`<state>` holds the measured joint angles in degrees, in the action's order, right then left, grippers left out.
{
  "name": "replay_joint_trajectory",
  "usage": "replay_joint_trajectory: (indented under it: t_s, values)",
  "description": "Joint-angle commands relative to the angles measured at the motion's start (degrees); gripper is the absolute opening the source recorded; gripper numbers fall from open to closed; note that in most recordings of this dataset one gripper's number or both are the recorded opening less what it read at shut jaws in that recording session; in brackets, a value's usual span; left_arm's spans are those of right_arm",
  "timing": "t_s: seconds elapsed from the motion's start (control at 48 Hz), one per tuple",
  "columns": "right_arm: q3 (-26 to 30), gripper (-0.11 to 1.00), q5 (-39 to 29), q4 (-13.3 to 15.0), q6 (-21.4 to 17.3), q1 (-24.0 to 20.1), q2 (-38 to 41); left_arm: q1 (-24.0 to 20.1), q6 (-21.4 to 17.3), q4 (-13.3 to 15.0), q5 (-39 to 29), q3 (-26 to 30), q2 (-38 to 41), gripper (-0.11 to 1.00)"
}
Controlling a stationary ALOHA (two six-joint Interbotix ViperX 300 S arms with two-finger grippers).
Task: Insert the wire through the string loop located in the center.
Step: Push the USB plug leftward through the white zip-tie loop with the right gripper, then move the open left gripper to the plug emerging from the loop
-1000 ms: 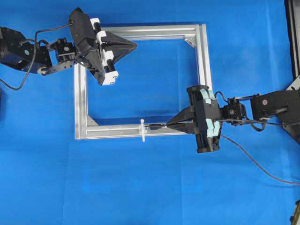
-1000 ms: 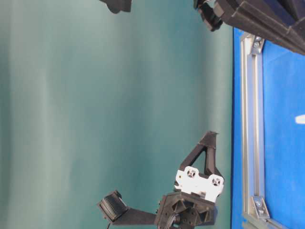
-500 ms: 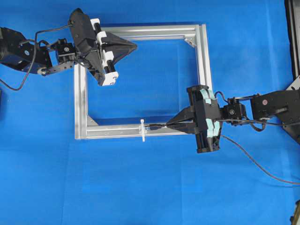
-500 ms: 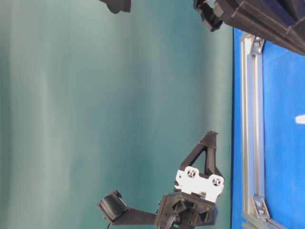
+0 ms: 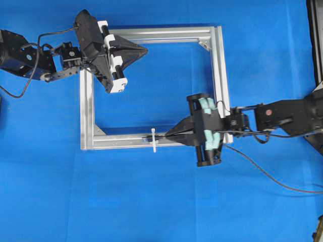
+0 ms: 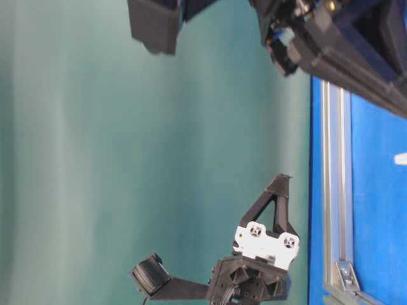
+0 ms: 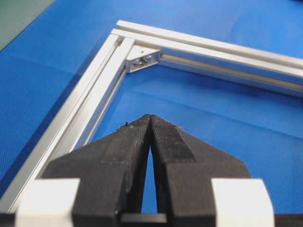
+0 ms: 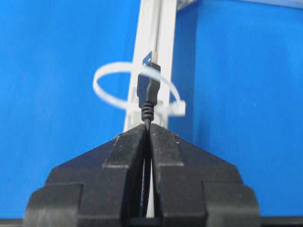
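Right claw (image 5: 169, 135) has advanced leftward along the near rail of the aluminium frame (image 5: 218, 75) since a second ago; its tips now sit just short of the string loop (image 5: 153, 139), where before they stood farther back toward the frame's right corner. Left arm unchanged.

Right claw: pinched fully together on the wire (image 8: 147, 92), gripping it just behind the strain relief. The plug end sticks out forward of the tips. From the right wrist view, the plug tip lines up with the opening of the white zip-tie loop and is already through its ring, sticking out past it. The rest of the wire trails off behind the right arm toward the surface's (image 5: 151, 201) right edge.

Left claw (image 7: 150, 118): closed, nothing between its tips, hovering over the frame's far-left corner, well apart from the loop.

Loop sits mid-way along the frame's near rail, standing up off it, tail lying across the rail.

My read: this is the threading push itself. Alignment looks good. The loop is flimsy, so a slightly off-centre plug could shove it flat or sideways. Left claw looks free to catch the plug on the far side.
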<state>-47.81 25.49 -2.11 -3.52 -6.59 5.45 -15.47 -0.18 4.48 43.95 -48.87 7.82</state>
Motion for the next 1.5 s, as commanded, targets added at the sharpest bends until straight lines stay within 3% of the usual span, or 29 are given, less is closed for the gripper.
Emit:
replay_joint_trajectory:
  t_s: [0.0, 0.208, 0.709, 1.48]
  values:
    - [2.72, -0.03, 0.35, -0.09, 0.0, -0.09, 0.44, 0.18, -0.09, -0.18, 0.35, 0.35, -1.67, 0.0]
    - [5.54, -0.03, -0.26, -0.09, 0.0, -0.09, 2.72, 0.09, -0.09, -0.18, 0.26, 0.35, -1.67, 0.0]
    - [5.36, -0.03, -0.7, -0.09, 0.0, -0.09, 2.72, 1.67, 0.88, -0.18, 0.26, -0.79, -1.93, 0.0]
    - [5.36, -0.03, -0.7, -0.09, 0.0, -0.09, 2.72, 22.68, 1.32, 0.18, 0.26, -1.93, -2.46, 0.0]
